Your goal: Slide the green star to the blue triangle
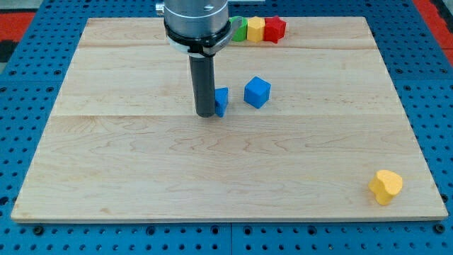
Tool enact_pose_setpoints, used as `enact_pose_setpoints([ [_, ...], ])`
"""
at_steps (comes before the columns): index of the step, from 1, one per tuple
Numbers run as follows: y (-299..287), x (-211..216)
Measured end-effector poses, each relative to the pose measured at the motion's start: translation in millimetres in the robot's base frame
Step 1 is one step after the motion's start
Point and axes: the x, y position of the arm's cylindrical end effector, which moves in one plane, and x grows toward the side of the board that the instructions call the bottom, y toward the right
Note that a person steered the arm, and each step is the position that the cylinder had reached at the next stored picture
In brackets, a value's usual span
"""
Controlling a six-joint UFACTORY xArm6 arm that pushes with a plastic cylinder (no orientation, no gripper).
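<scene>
Nearest to the camera, a yellow block [385, 186] of rounded, heart-like shape is seen close to the bottom right corner of the wooden board [141, 184]. It is placed well apart from all the other blocks.

Around the middle of the board, the dark rod is held upright, and my tip [206, 113] is set down on the wood. Just beside it, on the view's right, a small blue block [222, 100] is found; it is partly hidden by the rod, so its shape cannot be told with certainty, and it seems to be touched by the tip or nearly so. A little further to the view's right, a blue cube [257, 92] is placed, apart from the small blue block by a narrow gap.

At the view's top edge of the board, three blocks are lined up in a row, each one touching the next: a green block [239, 30] on the left, a yellow block [255, 29] in the middle and a red block [274, 29] on the right. The green one is half covered by the arm's metal housing [196, 21], so its star form cannot be confirmed. It is well apart from the tip and from both blue blocks.

No jaws are carried by this arm, so nothing is grasped or released; only the rod is present.
</scene>
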Motion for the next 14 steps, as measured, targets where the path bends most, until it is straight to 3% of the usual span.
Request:
enact_pose_setpoints([
  [1,13.9,-10.1],
  [3,-96.6,-72.9],
  [5,-94.6,-208.0],
  [6,-94.2,-242.0],
  [7,-67.9,-242.5],
  [8,24.9,-242.1],
  [10,27.7,-240.3],
  [11,24.2,-215.1],
  [12,57.8,-194.6],
  [14,49.1,-150.5],
])
